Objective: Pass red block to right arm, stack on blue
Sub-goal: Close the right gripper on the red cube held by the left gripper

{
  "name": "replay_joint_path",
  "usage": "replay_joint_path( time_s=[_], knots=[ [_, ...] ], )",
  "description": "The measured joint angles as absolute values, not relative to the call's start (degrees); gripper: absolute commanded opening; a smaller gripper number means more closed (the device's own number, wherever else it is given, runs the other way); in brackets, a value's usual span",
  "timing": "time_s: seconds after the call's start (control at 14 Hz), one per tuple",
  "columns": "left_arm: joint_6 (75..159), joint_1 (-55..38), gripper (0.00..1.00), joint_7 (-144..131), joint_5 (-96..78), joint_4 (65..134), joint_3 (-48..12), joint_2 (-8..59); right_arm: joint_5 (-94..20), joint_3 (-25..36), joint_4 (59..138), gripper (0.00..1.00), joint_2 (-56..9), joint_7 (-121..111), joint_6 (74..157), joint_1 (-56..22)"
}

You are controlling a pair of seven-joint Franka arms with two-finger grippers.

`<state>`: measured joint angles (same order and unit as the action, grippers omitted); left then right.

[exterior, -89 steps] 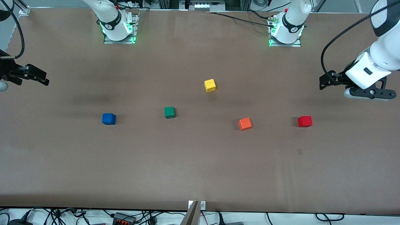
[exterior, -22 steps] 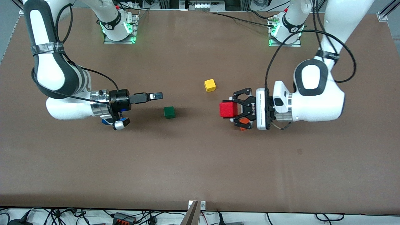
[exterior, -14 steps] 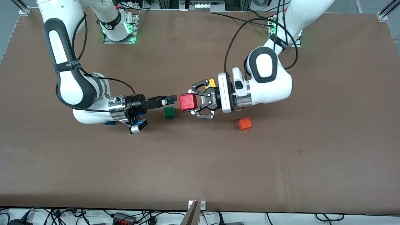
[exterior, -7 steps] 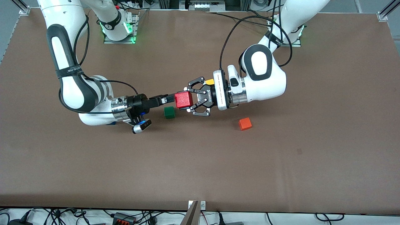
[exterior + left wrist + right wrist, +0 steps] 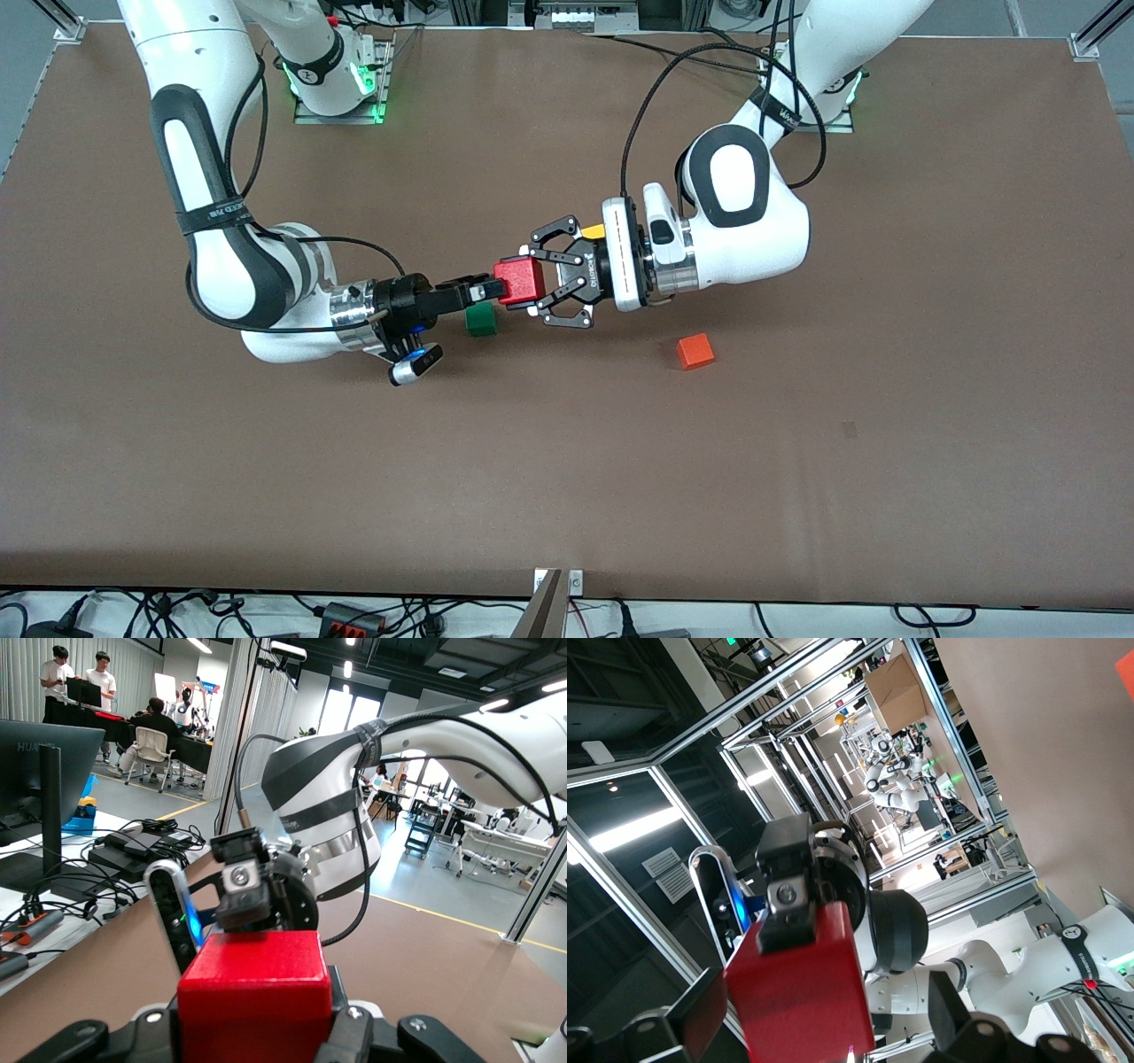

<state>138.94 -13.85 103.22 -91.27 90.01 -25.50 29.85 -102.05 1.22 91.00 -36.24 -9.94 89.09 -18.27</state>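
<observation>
Over the counter's middle, above the green block [image 5: 480, 320]:
Red block [image 5: 520, 280]: aloft, clamped in the left gripper [image 5: 537, 285] jaws.
Right gripper [image 5: 493, 287]: jaws spread wide (one finger [image 5: 477, 291] touching the cube's face).
Blue block: hidden.

"HUAWEI", seemingly, on monitor [image 5: 40, 749]

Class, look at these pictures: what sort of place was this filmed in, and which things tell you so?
Probably a robotics research lab in an open-plan workspace. Two white robot arms are bolted to a brown-covered table with small coloured wooden cubes; the left wrist view shows people at desks, a dark monitor and another robot farther off.
</observation>
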Motion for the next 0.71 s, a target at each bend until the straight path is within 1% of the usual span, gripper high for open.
replay_joint_path(
  time_s=[0.07,0.21,0.28,0.57,0.64,0.71],
  knots=[
    [138.9,-14.0,0.02,103.2,-91.4,90.0,-25.5,29.9,-102.3,1.2,90.7,1.0,-36.5,-9.9,89.1,-18.4],
    [138.9,-14.1,0.03,103.2,-91.5,90.0,-25.5,29.9,-102.4,1.2,90.5,0.88,-36.5,-9.9,89.1,-18.5],
    [138.9,-14.1,0.02,103.2,-91.5,90.0,-25.5,29.9,-102.4,1.2,90.5,0.85,-36.5,-9.9,89.1,-18.5],
    [138.9,-14.1,0.02,103.2,-91.5,90.0,-25.5,29.9,-102.5,1.2,90.2,0.84,-36.5,-9.9,89.0,-18.5],
    [139.0,-14.1,0.02,103.2,-91.5,90.0,-25.5,29.9,-102.5,1.2,90.2,0.81,-36.5,-9.9,88.9,-18.5],
    [139.0,-14.1,0.03,103.2,-91.5,90.0,-25.5,29.9,-102.5,1.2,90.2,0.74,-36.5,-9.9,88.9,-18.5]
  ],
)
